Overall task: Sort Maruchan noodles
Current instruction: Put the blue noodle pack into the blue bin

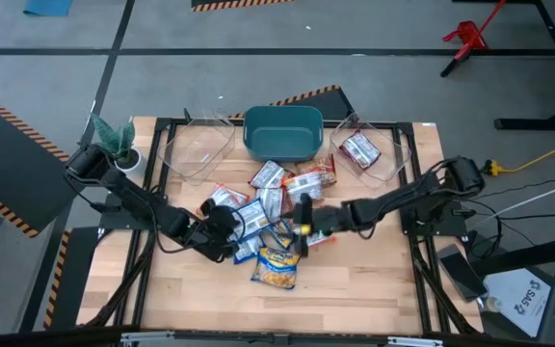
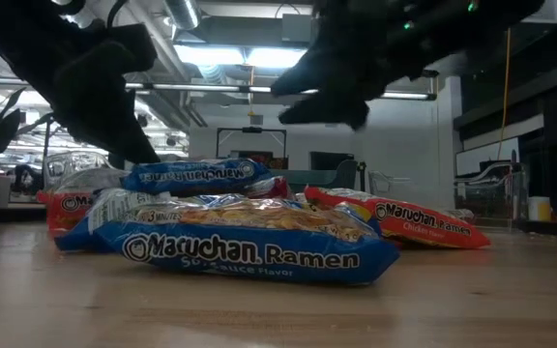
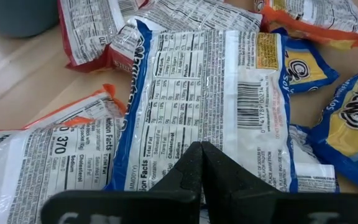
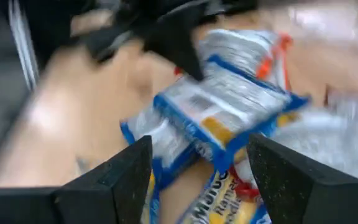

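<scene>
The Maruchan noodles (image 1: 270,217) lie in a loose pile at the table's middle, blue, orange and red packets overlapping. A blue and yellow packet (image 2: 249,246) rests flat on the wood nearest the front edge. My left gripper (image 3: 201,155) is shut, coming slanting down from the left at the pile's left side (image 1: 222,229), over a blue-edged packet (image 3: 204,87) lying back side up. My right gripper (image 4: 197,174) is open and hangs above the pile's right side (image 1: 302,214), with a blue-edged packet (image 4: 229,112) beyond its fingers. My left gripper's shut fingertips (image 3: 199,163) stand right at the near end of the blue-edged packet's back face (image 3: 194,134), slanting down from the table's left. Whether they touch it, I cannot tell.
A teal bin (image 1: 282,133) stands at the table's far middle between two clear containers (image 1: 196,152) (image 1: 398,145); the right one holds a red packet (image 1: 359,149). A small plant (image 1: 114,140) is at the far left corner. Bare wood lies along the front edge.
</scene>
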Available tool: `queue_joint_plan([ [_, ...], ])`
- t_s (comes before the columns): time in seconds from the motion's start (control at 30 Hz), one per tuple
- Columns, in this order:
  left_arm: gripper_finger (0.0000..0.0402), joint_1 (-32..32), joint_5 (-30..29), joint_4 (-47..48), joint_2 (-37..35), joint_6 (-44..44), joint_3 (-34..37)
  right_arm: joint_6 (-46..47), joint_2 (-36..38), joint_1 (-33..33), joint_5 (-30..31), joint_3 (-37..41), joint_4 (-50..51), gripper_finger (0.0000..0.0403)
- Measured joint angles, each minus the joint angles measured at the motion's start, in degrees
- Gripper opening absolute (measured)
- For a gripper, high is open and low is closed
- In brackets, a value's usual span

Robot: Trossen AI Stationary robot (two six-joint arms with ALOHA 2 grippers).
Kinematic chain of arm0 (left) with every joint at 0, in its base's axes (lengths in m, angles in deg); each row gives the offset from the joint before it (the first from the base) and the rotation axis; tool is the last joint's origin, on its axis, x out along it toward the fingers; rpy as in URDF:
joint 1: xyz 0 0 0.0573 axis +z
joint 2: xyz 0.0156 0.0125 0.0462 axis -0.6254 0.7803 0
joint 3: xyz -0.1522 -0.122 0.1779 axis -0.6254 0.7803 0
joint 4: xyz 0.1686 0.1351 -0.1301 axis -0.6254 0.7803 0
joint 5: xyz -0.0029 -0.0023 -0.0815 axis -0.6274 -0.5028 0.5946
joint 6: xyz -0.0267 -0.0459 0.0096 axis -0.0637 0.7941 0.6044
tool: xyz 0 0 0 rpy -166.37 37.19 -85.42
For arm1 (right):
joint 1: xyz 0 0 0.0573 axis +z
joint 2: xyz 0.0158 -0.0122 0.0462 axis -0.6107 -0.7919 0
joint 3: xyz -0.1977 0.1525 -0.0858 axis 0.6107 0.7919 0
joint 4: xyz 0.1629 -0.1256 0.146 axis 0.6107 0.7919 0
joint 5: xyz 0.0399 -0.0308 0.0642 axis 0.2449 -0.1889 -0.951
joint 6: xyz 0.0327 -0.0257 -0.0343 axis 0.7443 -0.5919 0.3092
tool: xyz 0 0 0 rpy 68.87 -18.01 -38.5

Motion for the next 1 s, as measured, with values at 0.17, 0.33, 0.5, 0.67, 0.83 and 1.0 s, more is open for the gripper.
queue_joint_plan([
  [0.17,0.0000,0.3,0.3,-0.1,0.0,0.0,0.0,-27.8,-3.8,3.8,11.2,-8.9,9.1,0.0247],
  [0.33,0.0000,0.4,0.6,-0.1,0.0,0.0,0.0,-37.5,-9.3,3.9,13.0,-18.0,19.1,0.0258],
  [0.5,0.0000,0.4,1.3,-0.1,0.0,0.0,0.0,-39.7,-15.2,3.9,15.4,-25.4,26.6,0.0304],
  [0.67,0.0000,0.5,1.6,-0.3,0.0,0.0,0.0,-40.7,-18.6,3.9,17.3,-28.3,28.3,0.0354],
  [0.83,0.0000,0.5,1.7,-0.4,0.0,0.0,0.0,-45.1,-20.6,2.6,18.4,-28.6,28.1,0.0359],
  [1.0,0.0000,0.5,2.3,-0.5,0.0,0.0,0.0,-46.7,-21.8,0.9,19.0,-28.6,27.3,0.0346],
])
